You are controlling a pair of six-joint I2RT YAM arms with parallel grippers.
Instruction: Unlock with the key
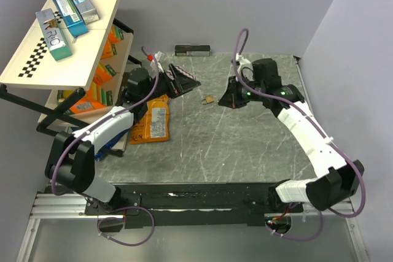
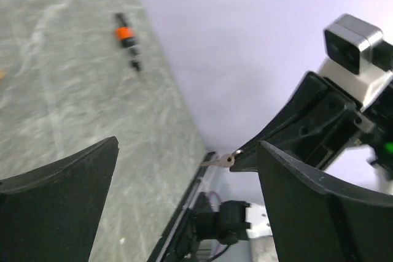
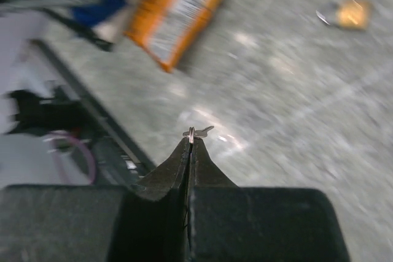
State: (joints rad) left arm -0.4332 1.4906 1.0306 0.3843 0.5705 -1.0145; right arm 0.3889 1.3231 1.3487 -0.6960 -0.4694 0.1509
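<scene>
My right gripper (image 3: 191,141) is shut on the ring of a small silver key (image 3: 198,131), which sticks out past its tips above the table. The same key (image 2: 225,160) shows in the left wrist view at the tip of the right gripper. A small brass padlock (image 1: 209,99) lies on the table between the two grippers and also shows in the right wrist view (image 3: 353,13). My left gripper (image 1: 184,81) is open and empty, left of the padlock. A small black stick-like thing (image 2: 123,32) with an orange band lies far off by the wall.
An orange packet (image 1: 154,121) lies on the table under the left arm. A tilted shelf rack (image 1: 37,59) with boxes stands at the left. A dark block (image 1: 193,50) sits at the back edge. Walls close the back and the right.
</scene>
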